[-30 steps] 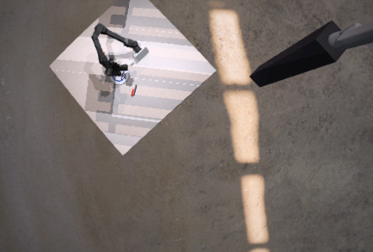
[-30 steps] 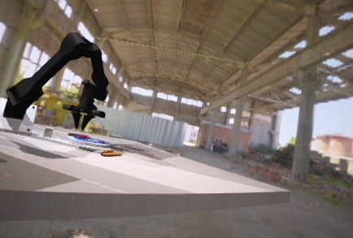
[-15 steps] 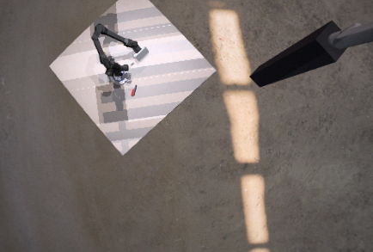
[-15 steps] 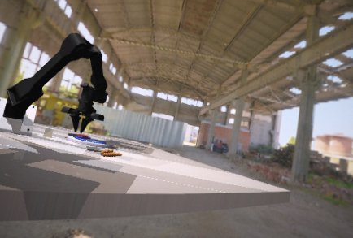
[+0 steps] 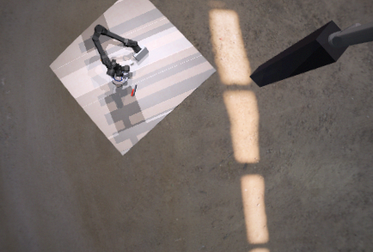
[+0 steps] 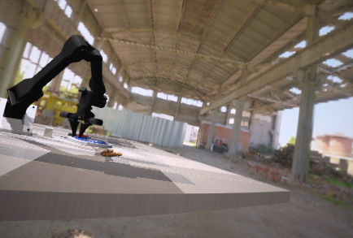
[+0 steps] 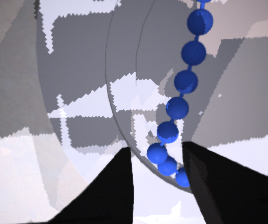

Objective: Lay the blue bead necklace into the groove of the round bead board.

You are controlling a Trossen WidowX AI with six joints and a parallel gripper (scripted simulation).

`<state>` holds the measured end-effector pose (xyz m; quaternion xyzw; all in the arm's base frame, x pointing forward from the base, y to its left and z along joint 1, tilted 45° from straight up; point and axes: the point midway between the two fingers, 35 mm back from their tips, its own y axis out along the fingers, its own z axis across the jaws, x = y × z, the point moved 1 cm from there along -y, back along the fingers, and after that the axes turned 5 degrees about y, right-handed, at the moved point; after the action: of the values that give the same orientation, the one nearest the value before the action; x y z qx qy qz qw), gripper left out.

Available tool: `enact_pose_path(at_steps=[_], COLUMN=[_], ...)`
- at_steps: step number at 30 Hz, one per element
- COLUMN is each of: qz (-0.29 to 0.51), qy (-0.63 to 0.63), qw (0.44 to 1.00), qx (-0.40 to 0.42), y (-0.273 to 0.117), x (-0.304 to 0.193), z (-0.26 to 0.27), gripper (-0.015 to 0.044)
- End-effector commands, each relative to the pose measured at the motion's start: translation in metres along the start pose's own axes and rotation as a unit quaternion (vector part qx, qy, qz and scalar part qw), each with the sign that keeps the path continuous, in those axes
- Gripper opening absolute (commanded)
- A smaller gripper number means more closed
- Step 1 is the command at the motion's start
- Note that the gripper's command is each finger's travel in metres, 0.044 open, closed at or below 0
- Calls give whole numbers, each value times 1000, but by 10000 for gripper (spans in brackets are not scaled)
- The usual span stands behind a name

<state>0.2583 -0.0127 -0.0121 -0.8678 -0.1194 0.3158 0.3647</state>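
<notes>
Pale striped surface [image 5: 172, 49] [image 6: 228, 184]; my hand [image 5: 119, 75] [image 6: 77, 136] [image 7: 156, 153] stands part-open, holding nothing, the necklace's [image 6: 91, 140] [image 7: 186, 81] bend lying between and ahead of its fingertips.

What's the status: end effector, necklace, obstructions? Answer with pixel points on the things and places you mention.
End effector [image 5: 121, 71] [image 6: 78, 136] [image 7: 156, 153] partly open, nothing gripped. Blue necklace [image 5: 114, 79] [image 6: 93, 140] [image 7: 193, 53] on board [image 5: 119, 84] [image 6: 98, 145] [image 7: 77, 132], one run inside the groove line. Orange item [image 6: 111, 153] beside board, not blocking the groove.

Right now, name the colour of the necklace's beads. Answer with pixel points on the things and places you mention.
Blue beads [image 6: 96, 140] [image 7: 193, 53]; the wrist view shows them best.
</notes>
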Motion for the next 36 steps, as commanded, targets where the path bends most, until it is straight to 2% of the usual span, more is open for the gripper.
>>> enact_pose_path(at_steps=[1, 5, 36], qz=[0, 0, 0], qy=[0, 0, 0], qw=[1000, 1000, 1000], qx=[0, 0, 0], y=[0, 0, 0], x=[0, 0, 0], z=[0, 0, 0], gripper=[94, 0, 0])
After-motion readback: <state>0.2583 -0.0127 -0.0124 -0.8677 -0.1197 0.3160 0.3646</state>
